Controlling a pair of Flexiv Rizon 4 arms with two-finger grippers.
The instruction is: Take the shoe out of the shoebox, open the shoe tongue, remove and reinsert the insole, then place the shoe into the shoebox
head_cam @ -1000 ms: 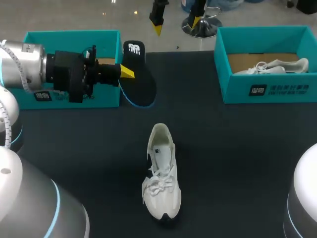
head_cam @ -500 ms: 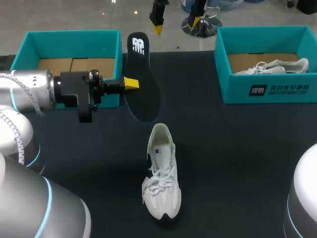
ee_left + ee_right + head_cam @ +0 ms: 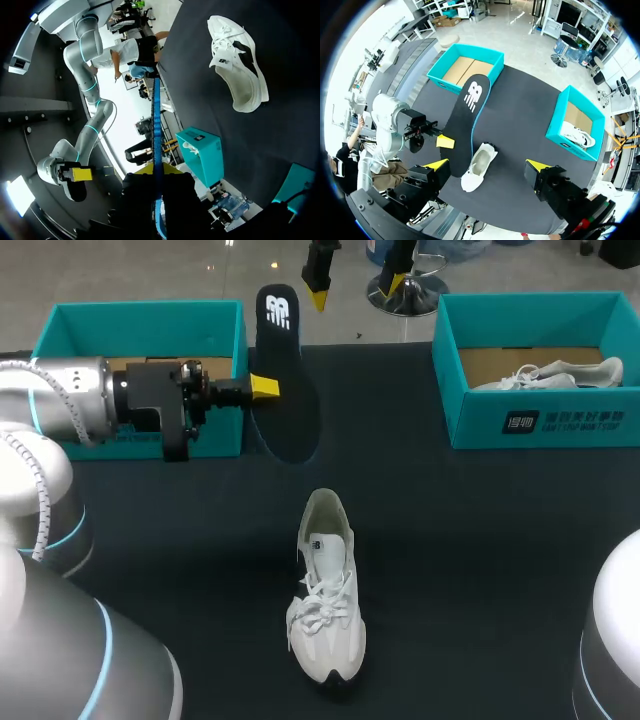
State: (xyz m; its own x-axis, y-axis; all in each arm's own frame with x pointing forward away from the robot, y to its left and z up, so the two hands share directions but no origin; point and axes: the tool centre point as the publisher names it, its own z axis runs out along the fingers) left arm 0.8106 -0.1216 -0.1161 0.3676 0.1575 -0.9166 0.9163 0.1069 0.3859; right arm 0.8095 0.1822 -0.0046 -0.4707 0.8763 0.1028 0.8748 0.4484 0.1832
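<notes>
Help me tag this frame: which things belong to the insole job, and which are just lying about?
Job: insole, left gripper holding it, shoe on the table, empty box.
Lying about: other box, second shoe inside it.

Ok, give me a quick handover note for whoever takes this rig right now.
Left tool: shut on the black insole, held in the air beside the left shoebox.
Right tool: open, high over the table, holding nothing.
White shoe: on the table's middle, insole out.
Done: shoe out of box, insole removed.
To do: reinsert the insole, put the shoe into the shoebox.
</notes>
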